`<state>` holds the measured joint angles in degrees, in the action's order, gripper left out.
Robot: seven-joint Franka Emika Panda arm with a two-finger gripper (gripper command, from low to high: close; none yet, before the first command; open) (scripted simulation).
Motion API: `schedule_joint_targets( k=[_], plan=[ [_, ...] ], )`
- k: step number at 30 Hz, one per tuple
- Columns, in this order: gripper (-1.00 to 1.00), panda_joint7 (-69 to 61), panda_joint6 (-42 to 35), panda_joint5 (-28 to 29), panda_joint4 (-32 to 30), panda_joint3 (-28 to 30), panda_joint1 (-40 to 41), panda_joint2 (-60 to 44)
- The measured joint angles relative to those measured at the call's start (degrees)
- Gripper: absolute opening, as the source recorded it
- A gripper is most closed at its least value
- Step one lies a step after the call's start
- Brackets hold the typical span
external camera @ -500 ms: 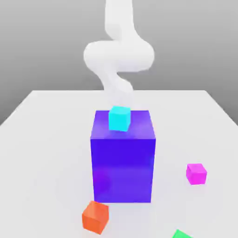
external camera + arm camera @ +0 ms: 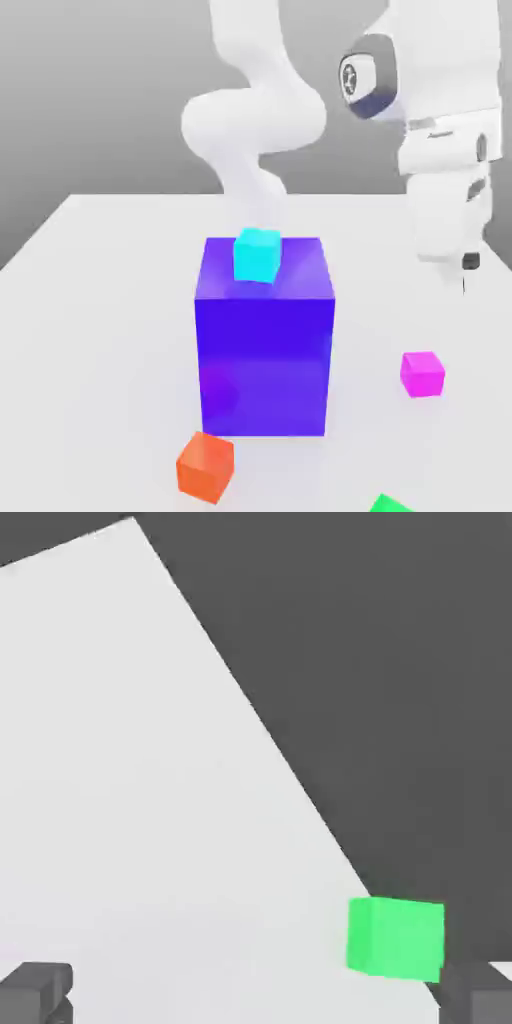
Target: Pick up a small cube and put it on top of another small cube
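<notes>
Two fingers (image 2: 36,990) stand wide apart, empty; the gripper (image 2: 466,272) should descend squarely over the magenta cube (image 2: 422,373) beside the big blue-purple cube (image 2: 265,335).

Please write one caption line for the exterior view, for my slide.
Robot hand hangs above pink cube; cyan cube sits on big blue cube.

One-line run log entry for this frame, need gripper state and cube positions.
gripper: open, empty, above table | small magenta-pink cube: on table, untouched | small cyan cube: atop big blue-purple cube | stack: not started
</notes>
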<state>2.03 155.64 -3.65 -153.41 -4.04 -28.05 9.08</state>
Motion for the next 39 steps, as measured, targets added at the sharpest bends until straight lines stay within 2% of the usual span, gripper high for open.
schedule_joint_targets(
  k=[5, 9, 12, 13, 20, 27, 39],
  plan=[
    [0.0, -8.7, 6.8, 3.9, -6.0, -3.3, -5.6, -10.4],
    [0.0, -7.5, 13.2, 8.4, -5.8, -1.0, -7.6, -18.7],
    [0.0, -6.6, 18.2, 9.6, -4.7, 1.6, -9.9, -24.9],
    [-1.0, -6.5, 19.3, 9.8, -4.4, 2.1, -10.4, -26.2],
    [-1.0, -6.3, 19.2, 10.0, -4.4, 2.2, -10.4, -26.2],
    [-1.0, -9.4, 8.7, 5.3, -6.3, -0.3, -8.6, -13.8],
    [-1.0, 3.0, -6.2, 1.6, 16.9, 9.4, -0.6, -22.1]
  ],
)
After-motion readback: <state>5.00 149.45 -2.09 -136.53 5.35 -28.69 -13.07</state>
